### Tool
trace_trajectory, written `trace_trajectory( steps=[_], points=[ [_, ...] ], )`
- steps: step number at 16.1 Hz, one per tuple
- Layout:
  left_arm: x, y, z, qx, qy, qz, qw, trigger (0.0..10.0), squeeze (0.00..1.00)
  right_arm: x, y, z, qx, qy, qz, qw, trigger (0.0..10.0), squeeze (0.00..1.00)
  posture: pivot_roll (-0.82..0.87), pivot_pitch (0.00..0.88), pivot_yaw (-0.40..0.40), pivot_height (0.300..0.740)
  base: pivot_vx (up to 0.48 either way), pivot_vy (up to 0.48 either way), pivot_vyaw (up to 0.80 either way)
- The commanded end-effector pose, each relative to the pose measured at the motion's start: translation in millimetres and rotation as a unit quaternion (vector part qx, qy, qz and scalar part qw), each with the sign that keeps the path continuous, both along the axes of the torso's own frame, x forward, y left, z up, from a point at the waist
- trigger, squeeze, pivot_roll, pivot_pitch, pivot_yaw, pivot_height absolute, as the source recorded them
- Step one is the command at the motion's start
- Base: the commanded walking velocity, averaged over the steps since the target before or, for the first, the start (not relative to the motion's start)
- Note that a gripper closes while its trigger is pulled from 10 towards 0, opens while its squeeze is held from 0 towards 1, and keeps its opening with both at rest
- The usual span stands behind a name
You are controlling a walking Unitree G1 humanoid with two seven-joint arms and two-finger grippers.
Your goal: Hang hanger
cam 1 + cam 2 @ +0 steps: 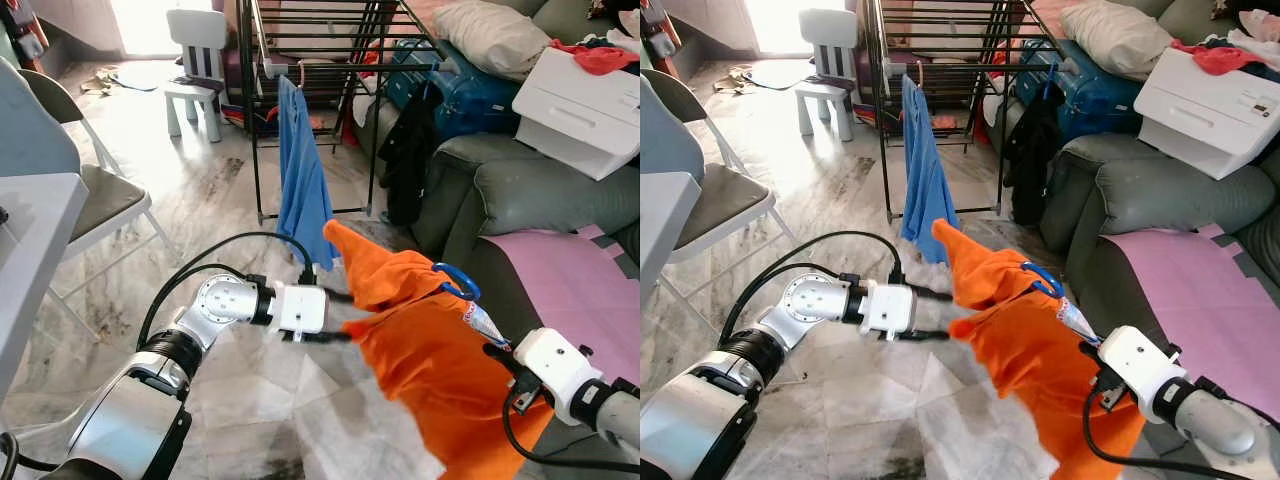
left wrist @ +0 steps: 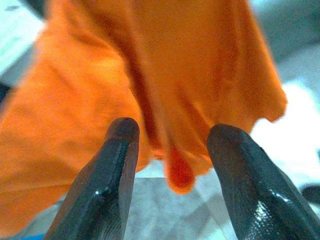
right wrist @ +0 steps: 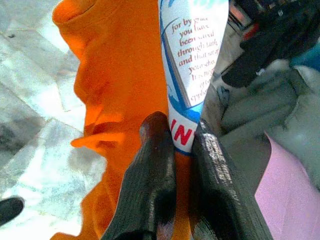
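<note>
Both grippers work the orange cloth garment (image 1: 430, 350): right gripper (image 3: 182, 137) pinches its printed tag, left gripper (image 2: 172, 145) apparently open; keep the blue plastic hanger (image 1: 458, 280) level toward the black metal rack (image 1: 320, 40).

Garment (image 1: 430, 350) before rack (image 1: 320, 60)

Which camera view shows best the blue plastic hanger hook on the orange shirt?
The left eye view: the blue plastic hanger hook curves clearly above the orange shirt. The right eye view shows it too. Wrist views show orange cloth.
</note>
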State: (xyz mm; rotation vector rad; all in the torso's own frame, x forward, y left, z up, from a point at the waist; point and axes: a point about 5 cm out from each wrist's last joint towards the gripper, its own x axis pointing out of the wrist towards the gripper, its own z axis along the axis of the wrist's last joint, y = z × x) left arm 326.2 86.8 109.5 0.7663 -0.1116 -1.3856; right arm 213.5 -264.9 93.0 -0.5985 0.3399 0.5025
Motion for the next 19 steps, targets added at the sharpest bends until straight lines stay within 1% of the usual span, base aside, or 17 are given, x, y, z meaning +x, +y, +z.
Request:
trace_trajectory(
  steps=[1, 2, 3, 4, 5, 6, 7, 8, 9, 10, 11, 12, 14, 16, 17, 18, 19],
  points=[
    [7.7, 3.9, 1.8, -0.039, 0.009, 0.066, 0.997, 10.0, 1.0, 1.0, 0.4, -0.3, 0.006, -0.006, -0.029, 1.0, 0.0, 0.0, -0.04, 0.0, -0.056, 0.74, 0.0, 0.0, 0.0],
    [12.3, 6.5, 1.9, -0.074, 0.02, 0.116, 0.99, 10.0, 1.0, 1.2, 3.0, -2.6, 0.019, -0.009, -0.051, 0.998, 0.0, 0.0, -0.05, 0.0, -0.055, 0.74, 0.0, 0.0, 0.0],
    [14.9, 7.8, 1.2, -0.106, 0.031, 0.155, 0.982, 10.0, 1.0, 1.8, 5.9, -3.8, 0.036, -0.015, -0.075, 0.996, 0.0, 0.0, -0.04, 0.0, -0.054, 0.74, 0.0, 0.0, 0.0],
    [15.4, 8.2, 0.8, -0.118, 0.034, 0.168, 0.978, 10.0, 1.0, 2.0, 7.2, -4.1, 0.043, -0.018, -0.086, 0.995, 0.0, 0.0, -0.04, 0.0, -0.054, 0.74, 0.0, 0.0, 0.0],
    [18.3, 8.6, -0.4, -0.155, 0.056, 0.208, 0.964, 10.0, 1.0, 3.5, 9.4, -4.6, 0.059, -0.026, -0.112, 0.992, 0.0, 0.0, -0.04, 0.0, -0.053, 0.74, 0.0, 0.0, 0.0],
    [21.3, 9.8, -3.8, -0.195, 0.074, 0.268, 0.941, 10.0, 1.0, 6.7, 12.0, -4.3, 0.089, -0.04, -0.16, 0.982, 0.0, 0.0, -0.04, 0.0, -0.053, 0.74, 0.0, 0.0, 0.0],
    [22.2, 11.7, -6.9, -0.216, 0.083, 0.303, 0.924, 10.0, 1.0, 8.8, 13.0, -3.7, 0.114, -0.05, -0.196, 0.973, 0.0, 0.0, -0.04, 0.0, -0.053, 0.74, 0.0, 0.0, 0.0],
    [22.2, 11.7, -6.9, -0.216, 0.083, 0.303, 0.924, 10.0, 1.0, 8.8, 13.0, -3.7, 0.114, -0.05, -0.196, 0.973, 0.0, 0.0, -0.04, 0.0, -0.053, 0.74, 0.0, 0.0, 0.0],
    [24.4, 15.7, -8.9, -0.243, 0.087, 0.352, 0.9, 10.0, 1.0, 10.6, 14.4, -1.8, 0.135, -0.063, -0.23, 0.962, 0.0, 0.0, -0.05, 0.0, -0.053, 0.74, 0.0, 0.0, 0.0],
    [28.3, 33.1, -12.2, -0.302, 0.086, 0.465, 0.828, 10.0, 1.0, 8.7, 17.9, 1.1, 0.186, -0.087, -0.3, 0.932, 0.0, 0.0, -0.05, 0.0, -0.052, 0.74, 0.0, 0.0, 0.0],
    [29.2, 40.5, -13.1, -0.321, 0.086, 0.502, 0.799, 10.0, 1.0, 7.2, 19.4, 2.1, 0.202, -0.094, -0.32, 0.921, 0.0, 0.0, -0.05, 0.0, -0.052, 0.74, 0.0, 0.0, 0.0],
    [29.8, 49.2, -14.9, -0.326, 0.079, 0.545, 0.768, 10.0, 1.0, 4.9, 21.9, 2.4, 0.218, -0.097, -0.338, 0.91, 0.0, 0.0, -0.05, 0.0, -0.053, 0.74, 0.0, 0.0, 0.0],
    [27.7, 56.2, -19.6, -0.318, 0.075, 0.572, 0.753, 10.0, 1.0, 1.8, 29.5, -2.2, 0.234, -0.09, -0.349, 0.903, 0.0, 0.0, -0.04, 0.0, -0.055, 0.74, 0.0, 0.0, 0.0],
    [25.7, 58.0, -24.4, -0.314, 0.086, 0.583, 0.744, 10.0, 1.0, 2.2, 37.8, -6.3, 0.248, -0.077, -0.351, 0.899, 0.0, 0.0, -0.04, 0.0, -0.056, 0.74, 0.0, 0.0, 0.0],
    [24.9, 58.1, -26.5, -0.308, 0.087, 0.59, 0.741, 10.0, 1.0, 3.1, 42.6, -8.3, 0.25, -0.068, -0.35, 0.9, 0.7, 0.0, -0.04, 0.0, -0.057, 0.74, 0.0, 0.0, 0.0],
    [24.6, 55.7, -26.5, -0.31, 0.091, 0.583, 0.745, 10.0, 1.0, 3.7, 46.2, -10.0, 0.253, -0.059, -0.347, 0.901, 10.0, 0.0, -0.04, 0.0, -0.056, 0.74, 0.0, 0.0, 0.0],
    [24.6, 52.2, -25.8, -0.31, 0.092, 0.574, 0.752, 10.0, 1.0, 4.3, 51.1, -12.6, 0.261, -0.046, -0.342, 0.902, 10.0, 0.0, -0.04, 0.0, -0.056, 0.74, 0.0, 0.0, 0.0]
  ],
)
